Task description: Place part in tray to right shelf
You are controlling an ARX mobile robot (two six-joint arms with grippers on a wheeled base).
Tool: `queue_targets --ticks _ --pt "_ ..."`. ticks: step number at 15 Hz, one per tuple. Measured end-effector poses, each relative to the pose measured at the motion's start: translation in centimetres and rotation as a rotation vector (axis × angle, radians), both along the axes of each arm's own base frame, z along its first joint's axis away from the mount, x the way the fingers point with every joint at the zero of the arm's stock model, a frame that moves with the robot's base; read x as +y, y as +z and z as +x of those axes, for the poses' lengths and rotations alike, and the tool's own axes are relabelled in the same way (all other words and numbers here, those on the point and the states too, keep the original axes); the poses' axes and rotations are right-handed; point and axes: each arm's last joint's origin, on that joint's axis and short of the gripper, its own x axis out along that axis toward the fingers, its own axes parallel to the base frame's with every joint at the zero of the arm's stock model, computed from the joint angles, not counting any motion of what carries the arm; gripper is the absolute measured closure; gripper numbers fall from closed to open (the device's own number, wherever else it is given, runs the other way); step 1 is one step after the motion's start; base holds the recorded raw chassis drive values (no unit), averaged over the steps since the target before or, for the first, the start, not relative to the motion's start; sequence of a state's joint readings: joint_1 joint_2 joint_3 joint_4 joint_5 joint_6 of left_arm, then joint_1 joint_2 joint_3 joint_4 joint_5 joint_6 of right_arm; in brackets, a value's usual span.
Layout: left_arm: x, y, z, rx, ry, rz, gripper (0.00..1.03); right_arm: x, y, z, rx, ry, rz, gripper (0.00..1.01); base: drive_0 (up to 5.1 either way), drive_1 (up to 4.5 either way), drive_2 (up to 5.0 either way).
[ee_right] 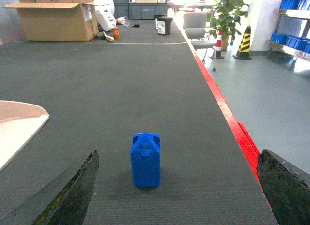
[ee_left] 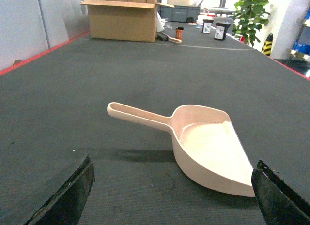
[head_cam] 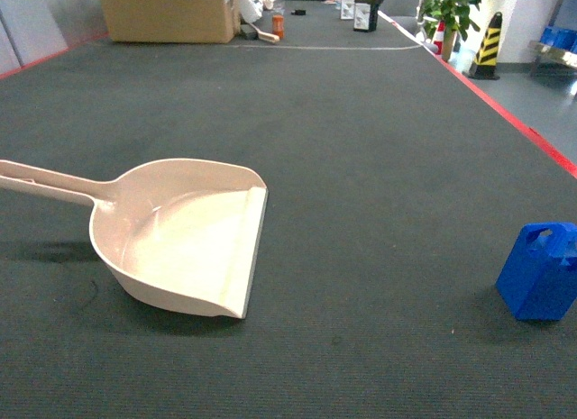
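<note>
- Blue part [head_cam: 544, 272] stood upright on the dark mat at the lower right of the head view, its chamfered, slotted end up — a pose that left its flat sides free for a pinch from either flank.
- In the right wrist view the same block [ee_right: 146, 159] sat low and slightly left of centre, between the two dark fingers [ee_right: 68, 198] at the bottom corners; the right gripper [ee_right: 177, 196] was spread wide and held nothing, apparently lined up on the part and well short of it.
- Cream dustpan-shaped tray [head_cam: 185, 243] lay at the left of the head view, handle running off toward the left edge and flat lip facing right, toward the part — an orientation that should let the block be dropped or slid in over the open lip.
- From the left wrist view the tray [ee_left: 203, 150] filled the middle right, with the left gripper [ee_left: 172, 196] splayed open and empty, one finger [ee_left: 63, 198] in each lower corner; it looked aimed at the tray, not yet touching it, the handle the likely grasp point.
- Part and tray were well apart, with bare mat between them; the scoop was empty.
- Right shelf could not be confirmed: only a hint of a metal rack with blue crates [ee_right: 290, 5] showed at the upper right of the right wrist view.
- Judged from this, the task had barely begun: picking the part came first.
</note>
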State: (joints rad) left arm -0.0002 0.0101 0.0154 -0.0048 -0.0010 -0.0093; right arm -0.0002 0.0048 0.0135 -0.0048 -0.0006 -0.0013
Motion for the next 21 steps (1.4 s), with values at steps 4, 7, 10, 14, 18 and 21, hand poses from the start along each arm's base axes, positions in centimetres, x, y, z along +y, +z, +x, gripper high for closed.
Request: queue_targets --ticks 4,7,10,14,18,21 --pt "0.0 0.0 0.0 0.000 0.000 0.000 0.05 0.0 0.0 0.0 0.000 0.000 0.000 0.03 0.0 0.00 0.0" --pt "0.0 0.0 0.0 0.000 0.000 0.000 0.05 0.0 0.0 0.0 0.000 0.000 0.000 0.03 0.0 0.00 0.0" --pt "0.0 0.0 0.0 0.000 0.000 0.000 0.05 0.0 0.0 0.0 0.000 0.000 0.000 0.03 0.0 0.00 0.0" --pt "0.1 -0.4 0.6 0.220 0.091 -0.035 0.05 0.0 0.0 0.0 -0.002 0.000 0.000 0.03 0.0 0.00 0.0" --pt "1.3 0.9 3.9 0.207 0.032 -0.327 0.05 0.0 0.0 0.0 0.000 0.000 0.000 0.03 0.0 0.00 0.0" --pt "2.4 0.2 8.5 0.235 0.002 -0.621 0.05 0.0 0.0 0.0 -0.001 0.000 0.000 0.03 0.0 0.00 0.0"
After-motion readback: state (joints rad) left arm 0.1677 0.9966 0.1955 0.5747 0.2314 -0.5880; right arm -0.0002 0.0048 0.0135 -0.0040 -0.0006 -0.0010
